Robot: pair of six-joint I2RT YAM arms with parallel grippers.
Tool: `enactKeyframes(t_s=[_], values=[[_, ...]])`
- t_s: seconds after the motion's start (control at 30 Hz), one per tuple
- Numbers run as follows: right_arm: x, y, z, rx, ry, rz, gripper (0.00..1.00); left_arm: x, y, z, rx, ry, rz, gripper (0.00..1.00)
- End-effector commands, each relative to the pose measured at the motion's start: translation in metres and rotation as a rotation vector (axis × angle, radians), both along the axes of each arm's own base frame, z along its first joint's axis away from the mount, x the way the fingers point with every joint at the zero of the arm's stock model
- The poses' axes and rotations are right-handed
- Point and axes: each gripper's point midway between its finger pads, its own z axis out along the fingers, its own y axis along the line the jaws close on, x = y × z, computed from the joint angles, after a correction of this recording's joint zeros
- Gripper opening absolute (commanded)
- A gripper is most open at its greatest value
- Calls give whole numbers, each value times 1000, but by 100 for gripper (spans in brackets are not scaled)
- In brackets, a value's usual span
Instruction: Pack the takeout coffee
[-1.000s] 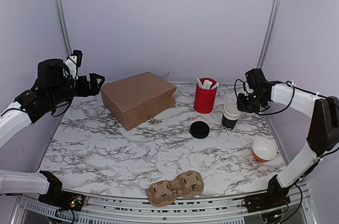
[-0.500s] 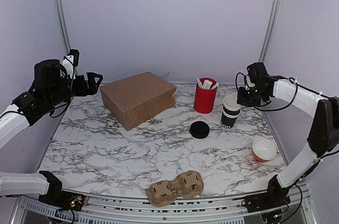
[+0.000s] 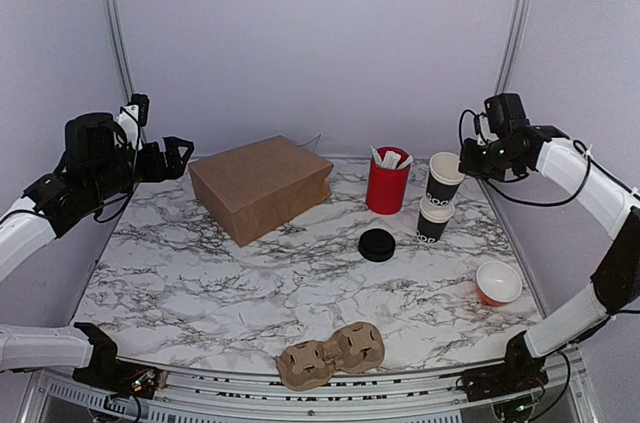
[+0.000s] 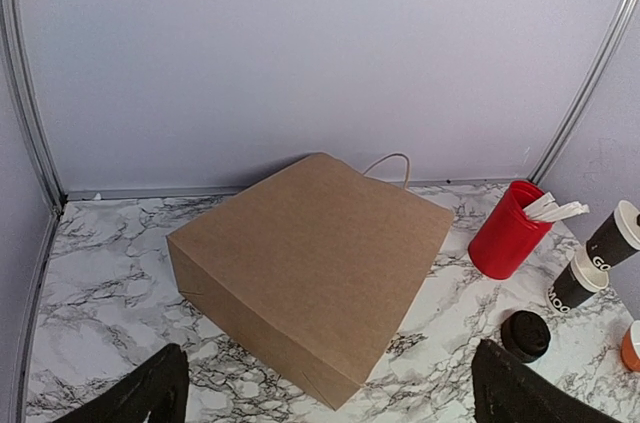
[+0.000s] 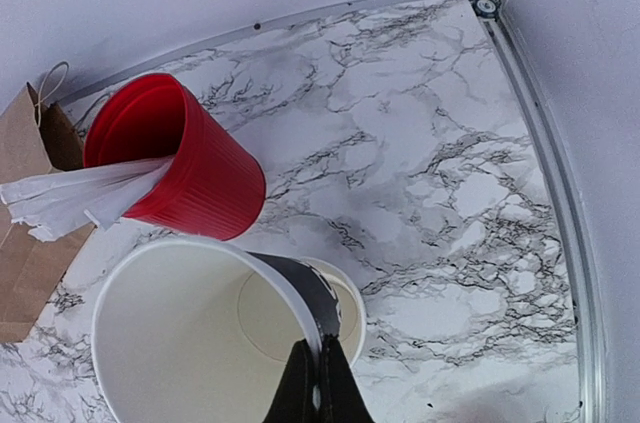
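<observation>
The takeout coffee cup (image 3: 443,178), black with white lettering and a white inside, hangs lidless and tilted above the table; its white inside (image 5: 180,343) fills the lower left of the right wrist view. My right gripper (image 3: 465,165) is shut on its rim, the fingertips (image 5: 320,348) pinching the wall. Its twin black cup (image 3: 433,221) stands on the marble right below, its rim (image 5: 345,308) partly hidden behind the held cup. The round black lid (image 3: 377,244) lies flat to the left. My left gripper (image 3: 180,155) hovers open, high at the far left.
A brown paper bag (image 3: 262,186) lies on its side at the back centre. The red tub of white sachets (image 3: 387,183) stands just left of the cups. A cardboard cup carrier (image 3: 332,353) sits at the front edge, an orange bowl (image 3: 498,283) at the right.
My right gripper closed on the top cup's rim and lifted it up and right out of the cup it was nested in. The left arm barely moved.
</observation>
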Motion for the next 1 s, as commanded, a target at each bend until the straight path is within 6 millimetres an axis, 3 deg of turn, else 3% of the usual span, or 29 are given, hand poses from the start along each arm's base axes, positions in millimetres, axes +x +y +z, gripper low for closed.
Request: enactKeyframes(t_s=[0.0, 0.17, 0.27, 0.4, 0.77, 0.97], values=[[-10, 7, 42, 9, -83, 51, 0, 2, 4, 8, -29, -33, 13, 99], [-24, 32, 73, -18, -133, 108, 0, 3, 6, 9, -36, -34, 17, 99], [-34, 59, 94, -4, -161, 168, 0, 4, 8, 9, -39, -33, 20, 99], [-49, 96, 97, 55, -147, 270, 0, 3, 8, 9, -42, -34, 19, 99], [-76, 216, 53, 79, -97, 548, 0, 7, 7, 4, -41, -25, 4, 99], [-78, 261, 10, 89, -41, 637, 0, 7, 9, 3, -42, -25, 8, 99]])
